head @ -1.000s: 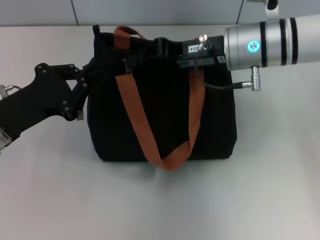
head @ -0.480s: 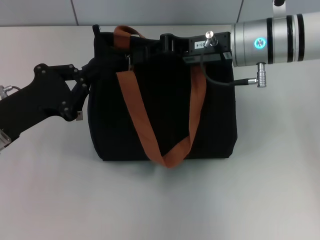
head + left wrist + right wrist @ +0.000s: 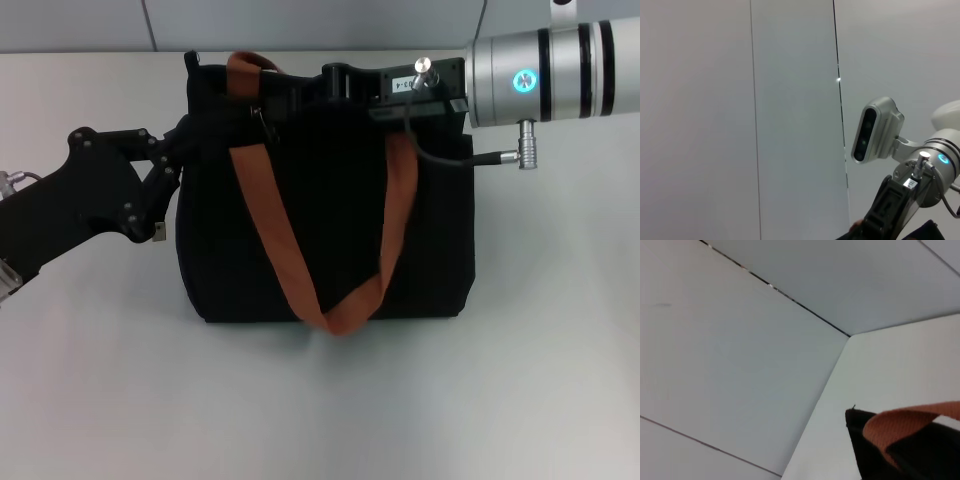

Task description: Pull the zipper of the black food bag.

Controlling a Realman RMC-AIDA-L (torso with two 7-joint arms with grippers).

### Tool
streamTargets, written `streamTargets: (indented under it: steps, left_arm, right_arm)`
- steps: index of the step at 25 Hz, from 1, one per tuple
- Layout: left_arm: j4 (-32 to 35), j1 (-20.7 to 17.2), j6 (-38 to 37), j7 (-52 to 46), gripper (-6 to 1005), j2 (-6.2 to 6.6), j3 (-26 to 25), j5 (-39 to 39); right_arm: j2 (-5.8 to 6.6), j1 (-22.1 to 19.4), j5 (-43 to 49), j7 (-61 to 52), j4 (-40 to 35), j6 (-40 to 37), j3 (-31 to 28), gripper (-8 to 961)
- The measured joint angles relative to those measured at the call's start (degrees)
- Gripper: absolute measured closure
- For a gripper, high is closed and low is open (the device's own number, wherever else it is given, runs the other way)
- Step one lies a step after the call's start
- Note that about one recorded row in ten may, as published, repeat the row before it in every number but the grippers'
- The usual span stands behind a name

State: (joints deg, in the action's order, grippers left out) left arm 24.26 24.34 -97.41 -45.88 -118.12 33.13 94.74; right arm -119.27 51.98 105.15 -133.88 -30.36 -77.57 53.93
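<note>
I see a white tabletop (image 3: 320,400) below my grippers and grey wall panels (image 3: 300,22) with dark seams beyond them.

Your right arm (image 3: 560,72) is a silver cylinder with black bands, a glowing teal dot, a black cable and silver plug. Your left tool (image 3: 120,190) is matte black, angular, studded with small screws.

A pale, matte white surface (image 3: 330,400) fills most of the head view and runs back to a wall of light grey panels (image 3: 790,125) divided by thin dark vertical seams (image 3: 840,115), one seam carrying a small bright glint of light in the left wrist view.
</note>
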Motion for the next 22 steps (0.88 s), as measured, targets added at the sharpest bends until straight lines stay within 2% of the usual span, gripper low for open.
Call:
streamTargets:
  steps: [12, 18, 22]
  left_arm:
    - [0.00, -0.08, -0.67, 0.00, 975, 0.08, -0.08, 0.00]
    - [0.00, 0.03, -0.75, 0.00, 975, 0.08, -0.09, 0.00]
    - [0.01, 0.08, -0.84, 0.00, 975, 0.04, -0.09, 0.00]
  right_arm:
    - [0.24, -1.19, 1.09, 1.06, -5.08, -0.72, 4.75, 731]
    - [0.12, 0.12, 1.11, 1.52, -5.45, 1.58, 8.52, 649]
    - [-0.01, 1.05, 0.83, 1.47, -5.51, 1.91, 9.40, 650]
